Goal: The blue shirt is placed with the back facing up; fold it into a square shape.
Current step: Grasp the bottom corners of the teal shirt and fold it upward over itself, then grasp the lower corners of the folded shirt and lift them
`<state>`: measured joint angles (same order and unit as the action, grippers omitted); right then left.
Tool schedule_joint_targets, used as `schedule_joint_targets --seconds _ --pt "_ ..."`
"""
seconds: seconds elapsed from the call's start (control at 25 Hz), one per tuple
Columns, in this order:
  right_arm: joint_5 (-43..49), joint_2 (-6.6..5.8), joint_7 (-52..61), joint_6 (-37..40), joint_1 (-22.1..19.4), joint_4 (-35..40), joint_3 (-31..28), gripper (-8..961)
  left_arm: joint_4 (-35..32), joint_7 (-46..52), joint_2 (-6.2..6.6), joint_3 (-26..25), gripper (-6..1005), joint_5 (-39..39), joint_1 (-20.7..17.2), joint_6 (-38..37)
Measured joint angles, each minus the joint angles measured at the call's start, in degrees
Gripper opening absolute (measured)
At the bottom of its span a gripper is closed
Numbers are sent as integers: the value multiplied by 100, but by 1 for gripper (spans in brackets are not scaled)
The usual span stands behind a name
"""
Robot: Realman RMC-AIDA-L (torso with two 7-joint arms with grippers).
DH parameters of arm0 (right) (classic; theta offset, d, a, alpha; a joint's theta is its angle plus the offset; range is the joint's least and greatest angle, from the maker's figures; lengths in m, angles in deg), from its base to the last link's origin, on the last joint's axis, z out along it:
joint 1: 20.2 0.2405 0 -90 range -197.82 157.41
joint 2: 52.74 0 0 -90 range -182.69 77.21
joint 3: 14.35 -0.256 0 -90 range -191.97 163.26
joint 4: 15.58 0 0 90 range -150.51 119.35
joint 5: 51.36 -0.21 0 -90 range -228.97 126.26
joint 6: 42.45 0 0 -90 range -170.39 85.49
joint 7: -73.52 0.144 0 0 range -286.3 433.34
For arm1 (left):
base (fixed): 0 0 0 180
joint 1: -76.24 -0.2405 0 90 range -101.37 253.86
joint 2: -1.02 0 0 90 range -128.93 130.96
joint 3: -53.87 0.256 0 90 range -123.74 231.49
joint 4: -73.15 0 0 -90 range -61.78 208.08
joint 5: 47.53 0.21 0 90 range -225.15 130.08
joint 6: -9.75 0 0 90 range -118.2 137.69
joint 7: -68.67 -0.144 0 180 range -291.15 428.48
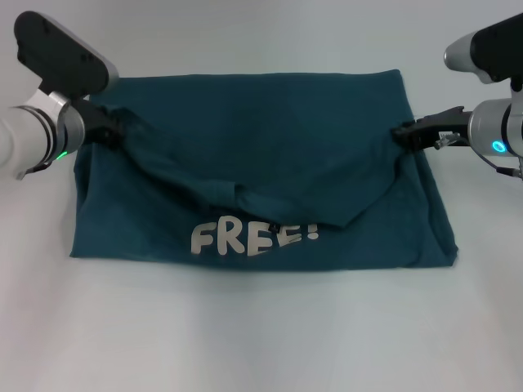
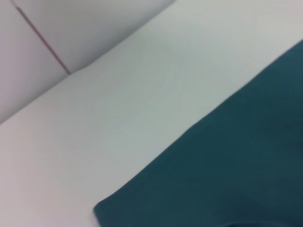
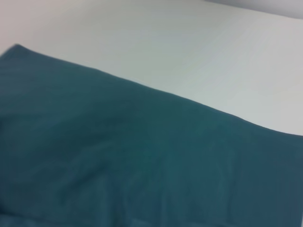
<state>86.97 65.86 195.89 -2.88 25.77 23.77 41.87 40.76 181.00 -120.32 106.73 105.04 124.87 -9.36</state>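
Left gripper (image 1: 117, 128) is pinched shut on the blue shirt (image 1: 261, 139) at its left edge — fabric bunches and pulls into creases there. Right gripper (image 1: 406, 133) grips the shirt's right edge, its dark fingers closed on the cloth. We see the shirt spread across the white table (image 1: 261, 335), a layer folded over from the far side down toward the near side, its edge sagging in a V between the two grippers. Below that fold the white print "FREE!" (image 1: 253, 237) shows near the front edge. Both wrist views show only teal fabric (image 2: 227, 175) (image 3: 118, 156) against the table — no fingers in sight.
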Motion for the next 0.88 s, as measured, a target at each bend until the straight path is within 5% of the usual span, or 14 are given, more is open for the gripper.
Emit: schedule_joint_targets --seconds 0.28,0.44,0.64,0.88 --pt "152 63 59 -38 52 52 3 236 153 9 19 -4 279 22 15 19" --pt "153 85 43 6 52 64 43 479 164 9 49 -4 356 29 22 -177" --pt "143 93 41 47 50 77 84 647 86 63 82 -102 452 6 10 -450" --pt "163 70 166 860 -108 633 41 874 -1066 484 120 -740 671 15 -306 -2138"
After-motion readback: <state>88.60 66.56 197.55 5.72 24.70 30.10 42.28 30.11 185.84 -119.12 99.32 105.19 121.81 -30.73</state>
